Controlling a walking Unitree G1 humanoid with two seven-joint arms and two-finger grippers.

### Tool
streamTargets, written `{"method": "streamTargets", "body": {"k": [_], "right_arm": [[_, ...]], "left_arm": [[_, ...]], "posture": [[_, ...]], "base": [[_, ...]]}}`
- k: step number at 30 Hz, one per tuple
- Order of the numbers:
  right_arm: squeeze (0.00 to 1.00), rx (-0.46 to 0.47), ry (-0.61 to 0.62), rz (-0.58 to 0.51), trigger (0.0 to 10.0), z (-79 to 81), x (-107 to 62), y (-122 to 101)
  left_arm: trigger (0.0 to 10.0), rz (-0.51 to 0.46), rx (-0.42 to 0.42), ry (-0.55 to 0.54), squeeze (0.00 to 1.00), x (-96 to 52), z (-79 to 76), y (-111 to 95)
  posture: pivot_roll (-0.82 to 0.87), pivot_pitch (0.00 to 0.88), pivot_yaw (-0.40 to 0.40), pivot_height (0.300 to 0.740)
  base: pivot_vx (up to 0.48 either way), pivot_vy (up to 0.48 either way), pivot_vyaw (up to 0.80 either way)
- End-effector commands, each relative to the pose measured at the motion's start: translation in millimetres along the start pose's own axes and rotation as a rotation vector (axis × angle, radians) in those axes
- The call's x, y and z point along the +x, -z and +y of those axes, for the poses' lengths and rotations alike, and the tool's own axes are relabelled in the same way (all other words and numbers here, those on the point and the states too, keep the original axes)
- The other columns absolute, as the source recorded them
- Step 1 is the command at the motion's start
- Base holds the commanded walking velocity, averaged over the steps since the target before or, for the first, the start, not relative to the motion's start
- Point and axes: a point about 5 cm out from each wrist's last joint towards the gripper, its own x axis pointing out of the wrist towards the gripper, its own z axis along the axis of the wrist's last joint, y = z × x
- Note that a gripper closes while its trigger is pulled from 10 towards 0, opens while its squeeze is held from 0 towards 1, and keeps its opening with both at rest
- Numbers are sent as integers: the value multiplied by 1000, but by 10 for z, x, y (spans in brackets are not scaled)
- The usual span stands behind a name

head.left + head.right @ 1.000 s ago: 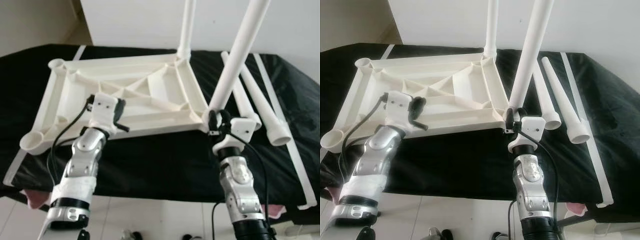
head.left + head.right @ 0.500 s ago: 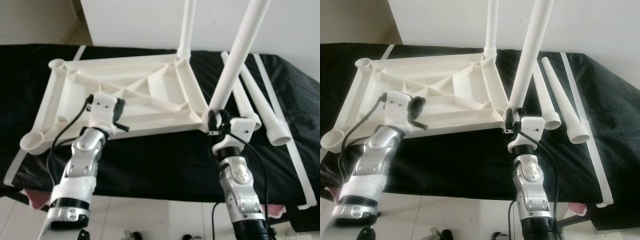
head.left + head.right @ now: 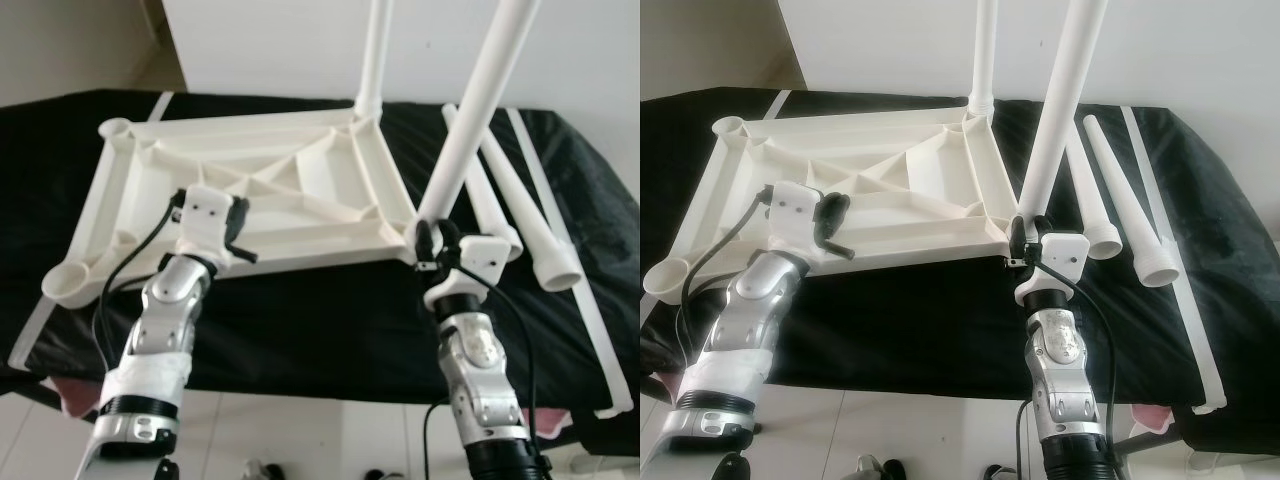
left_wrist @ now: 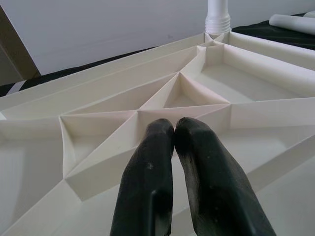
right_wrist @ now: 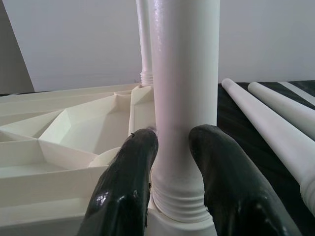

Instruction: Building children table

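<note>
A white plastic tabletop (image 3: 250, 200) lies upside down on a black cloth, ribs facing up. One white leg (image 3: 372, 60) stands in its far right corner socket. A second white leg (image 3: 470, 120) stands upright in the near right corner socket, and my right gripper (image 5: 172, 147) is partly open in front of it just above its threaded base. My left gripper (image 4: 173, 129) is shut with nothing between its fingers, resting over the ribbed underside (image 4: 162, 98) near the tabletop's front edge.
Two loose white legs (image 3: 520, 200) lie on the cloth to the right of the tabletop. Open sockets sit at the tabletop's left corners (image 3: 68, 285) (image 3: 113, 128). White strips (image 3: 590, 320) edge the cloth. A white wall stands behind.
</note>
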Motion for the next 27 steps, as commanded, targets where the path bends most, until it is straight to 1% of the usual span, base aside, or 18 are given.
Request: {"method": "streamTargets", "body": {"k": [1, 27], "right_arm": [[0, 14, -10, 16, 10000, 33, -7, 37], [0, 14, -6, 11, 10000, 21, 9, 21]], "left_arm": [[10000, -8, 1, -42, 1000, -22, 33, -7], [10000, -11, -2, -52, 1000, -22, 51, -15]], "posture": [[-60, 135, -2, 740], [-60, 142, -4, 740]], "base": [[0, 0, 0], [0, 0, 0]]}}
